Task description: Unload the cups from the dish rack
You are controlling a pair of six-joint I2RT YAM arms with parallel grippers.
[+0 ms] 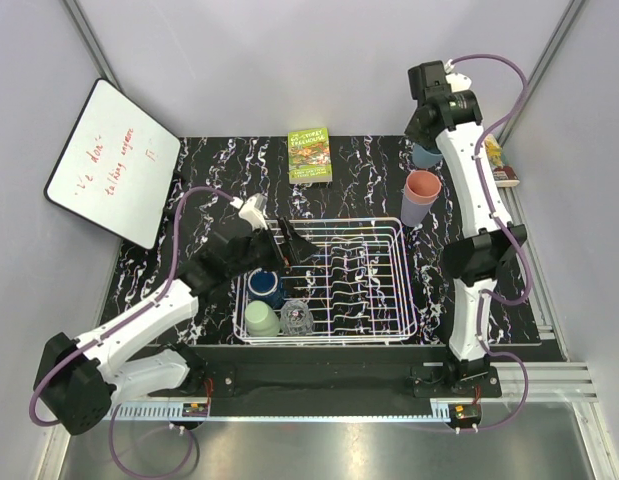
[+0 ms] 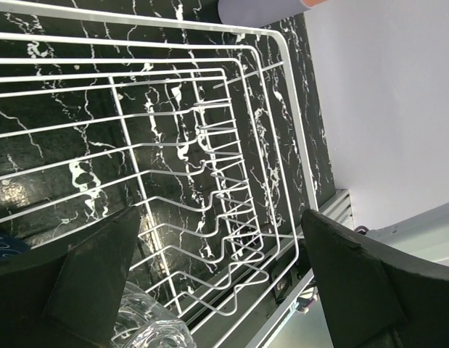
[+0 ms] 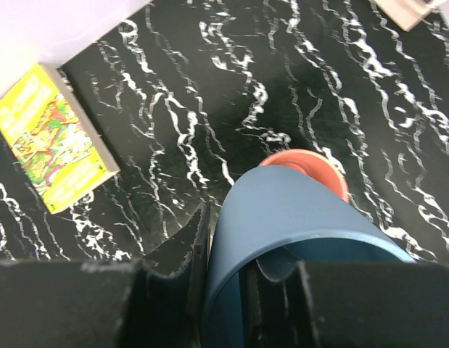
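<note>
One light-blue cup [image 3: 297, 210] pinched, seemingly, by right gripper [image 3: 225, 255].

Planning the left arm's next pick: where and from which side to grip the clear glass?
Across its upper wall, from straight above: the clear glass stands on end in the dish rack, pale green cup close beside it, so a sideways approach looks blocked.

The flat table top [image 1: 369, 170] is black with white squiggly streaks. The wire dish rack [image 1: 389, 272] is white. There is a dark blue round cup [image 1: 265, 285], a pale green round cup [image 1: 261, 319], a clear glass cup [image 1: 297, 317], a salmon pink round cup [image 1: 422, 188] and a light blue round cup [image 3: 297, 210].
</note>
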